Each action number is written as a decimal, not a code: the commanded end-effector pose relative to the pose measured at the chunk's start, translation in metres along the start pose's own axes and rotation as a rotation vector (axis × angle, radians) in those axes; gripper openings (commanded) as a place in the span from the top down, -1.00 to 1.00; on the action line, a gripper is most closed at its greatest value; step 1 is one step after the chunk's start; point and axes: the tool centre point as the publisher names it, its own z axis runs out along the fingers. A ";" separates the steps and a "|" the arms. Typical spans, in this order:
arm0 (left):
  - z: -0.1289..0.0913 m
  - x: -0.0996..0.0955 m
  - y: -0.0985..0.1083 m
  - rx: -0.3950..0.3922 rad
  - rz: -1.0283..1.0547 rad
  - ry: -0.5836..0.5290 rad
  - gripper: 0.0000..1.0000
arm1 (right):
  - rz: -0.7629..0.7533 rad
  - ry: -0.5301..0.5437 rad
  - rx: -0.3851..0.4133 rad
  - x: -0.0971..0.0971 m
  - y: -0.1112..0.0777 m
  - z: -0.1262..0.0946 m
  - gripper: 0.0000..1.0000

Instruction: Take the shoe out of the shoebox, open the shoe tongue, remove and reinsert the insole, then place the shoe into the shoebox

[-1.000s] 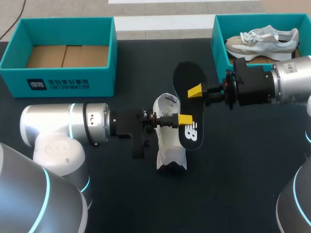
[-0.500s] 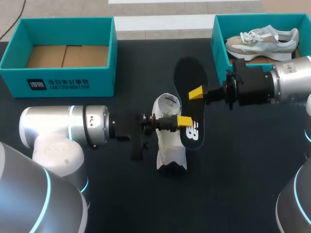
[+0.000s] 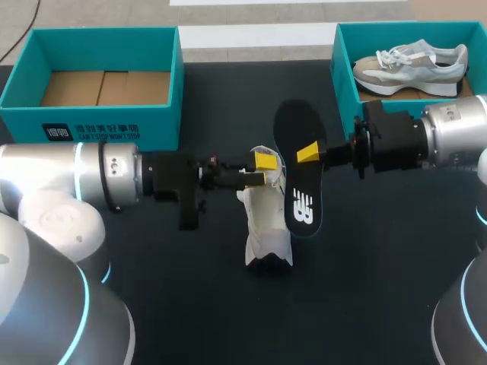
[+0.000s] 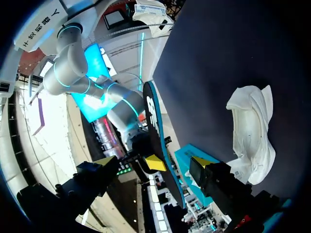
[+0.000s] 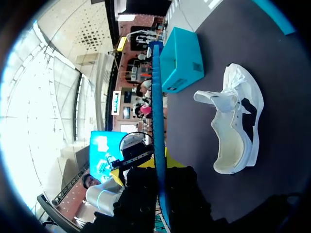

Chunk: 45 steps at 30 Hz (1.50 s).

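**Head view.** The white shoe [image 3: 266, 224] lies at the middle of the dark tabletop [image 3: 365, 274], its length running from the far edge toward the near edge. The opening faces up. The left arm [image 3: 68, 182] enters from the left edge. The left gripper [image 3: 261, 170] sits over the far end of the shoe, its fingers apart and holding nothing. The right arm [image 3: 449, 137] enters from the right edge. The right gripper [image 3: 307, 154] is clamped on the black insole [image 3: 299, 190], which is held above the tabletop just right of the shoe. The far-left shoebox [image 3: 99, 125] stands in the far-left corner. The far-right shoebox [image 3: 344, 72], in the far-right corner, contains a second shoe [image 3: 411, 62].

**Left wrist view.** The yellow-tipped fingers are spread wide. The insole [image 4: 154, 121] is seen edge-on ahead of them, pinched by the other arm's gripper. The shoe [image 4: 250, 131] lies on the tabletop beside it.

**Right wrist view.** The insole [image 5: 157, 107] stands edge-on between the gripper's own fingers, gripped from both sides. The shoe [image 5: 238, 121] stands upright on the tabletop, apart from the insole.
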 end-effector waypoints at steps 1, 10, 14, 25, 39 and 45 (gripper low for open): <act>-0.009 -0.016 0.013 0.047 -0.010 0.099 -1.00 | 0.003 0.003 0.008 -0.003 0.004 0.005 1.00; -0.011 -0.025 0.021 0.032 -0.009 0.059 -1.00 | 0.004 0.020 0.014 -0.007 0.005 0.009 1.00; -0.011 -0.025 0.021 0.032 -0.009 0.059 -1.00 | 0.009 0.023 0.017 -0.009 0.006 0.009 1.00; 0.005 -0.035 0.040 0.052 -0.113 0.622 -1.00 | 0.021 0.023 0.020 -0.016 0.006 0.013 1.00; 0.020 -0.022 0.047 0.126 -0.246 1.070 -1.00 | 0.013 0.033 0.007 -0.018 0.003 0.017 1.00; 0.020 -0.022 0.047 0.126 -0.246 1.070 -1.00 | 0.011 0.039 0.013 -0.019 0.004 0.018 1.00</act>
